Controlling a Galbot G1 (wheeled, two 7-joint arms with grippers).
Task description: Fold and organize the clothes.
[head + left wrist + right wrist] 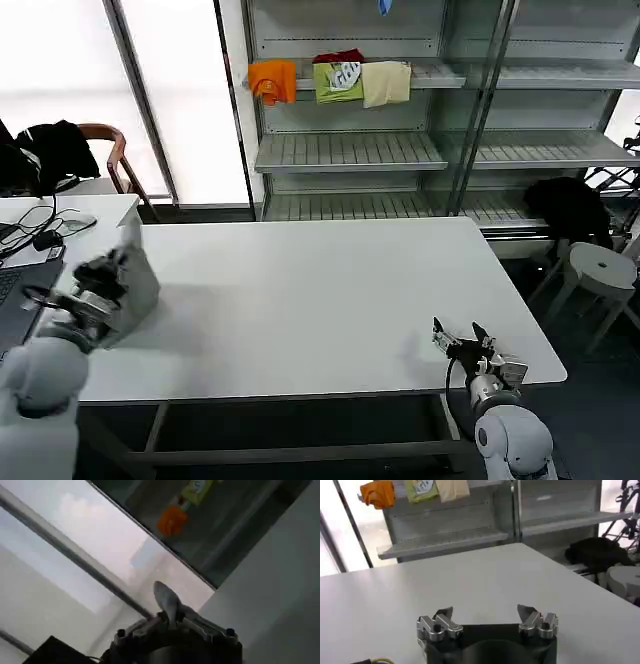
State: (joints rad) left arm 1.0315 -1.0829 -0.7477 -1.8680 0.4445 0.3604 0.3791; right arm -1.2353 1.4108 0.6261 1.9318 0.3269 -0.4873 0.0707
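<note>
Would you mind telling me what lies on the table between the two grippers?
Nothing: in the head view, the white table is bare between the left gripper and the open right gripper.

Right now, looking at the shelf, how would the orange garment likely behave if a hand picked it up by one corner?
Probably floppy: the orange garment already droops in soft folds over the shelf edge. Likely light for its size, since it looks like thin cloth. It would probably sag rather than roll or tip.
</note>
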